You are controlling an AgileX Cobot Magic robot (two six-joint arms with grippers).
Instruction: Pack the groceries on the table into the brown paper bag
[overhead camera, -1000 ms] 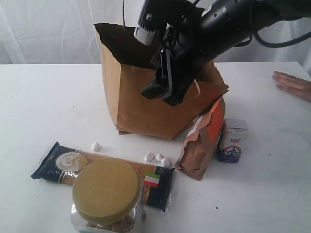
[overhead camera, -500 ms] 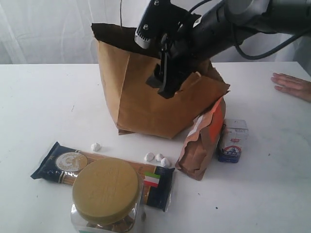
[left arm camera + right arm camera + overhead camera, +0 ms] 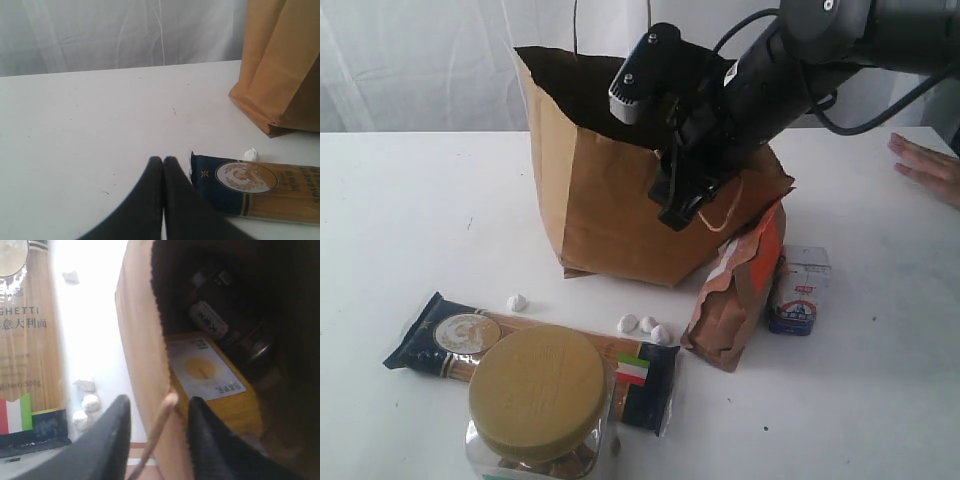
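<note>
The brown paper bag (image 3: 605, 205) stands open in the middle of the table (image 3: 420, 220). My right gripper (image 3: 685, 205) is at its front right rim. In the right wrist view the right gripper (image 3: 157, 412) is open, one finger outside and one inside the bag's wall (image 3: 142, 340), with a paper handle (image 3: 162, 425) between them. Inside lie a yellow packet (image 3: 210, 375) and a dark tin can (image 3: 252, 347). The spaghetti packet (image 3: 520, 350), the jar (image 3: 538, 400), the pouch (image 3: 735, 290) and the carton (image 3: 798, 290) are on the table. My left gripper (image 3: 163, 159) is shut and empty, beside the spaghetti packet (image 3: 250, 192).
Small white bits (image 3: 645, 325) lie between the bag and the spaghetti packet. A person's hand (image 3: 930, 165) rests on the table at the far right. The pouch leans against the bag's right corner. A white curtain hangs behind the table.
My right gripper has moved down and to the right along the bag's front, onto its rim, and its jaws have narrowed. The person's hand has shifted slightly. The left gripper stays shut.
</note>
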